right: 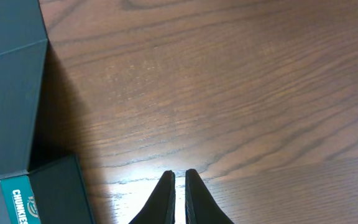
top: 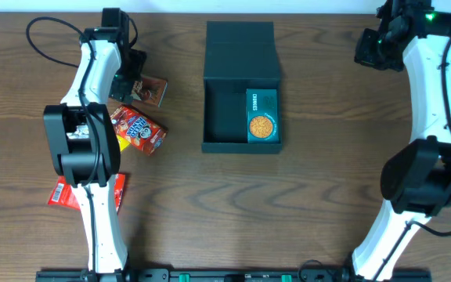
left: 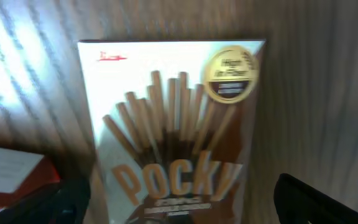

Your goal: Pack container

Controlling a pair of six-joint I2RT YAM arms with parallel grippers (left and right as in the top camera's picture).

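Observation:
The container [top: 224,110], a shallow black box, sits at the table's centre with its flap lid [top: 241,48] folded open behind it. A small teal cookie box [top: 261,116] lies inside against its right wall. My left gripper [top: 130,78] is open over a Pocky box [top: 150,92]. In the left wrist view its fingers [left: 179,208] straddle the Pocky box [left: 173,118] without gripping it. My right gripper [top: 370,48] hovers at the far right; its fingers [right: 180,180] are shut and empty over bare wood. The container [right: 8,93] shows at the left of the right wrist view.
A red snack packet [top: 138,129] lies just in front of the Pocky box; its corner also shows in the left wrist view [left: 11,180]. Another red packet [top: 63,192] lies at the front left, partly under the left arm. A cable loops at the back left [top: 45,31].

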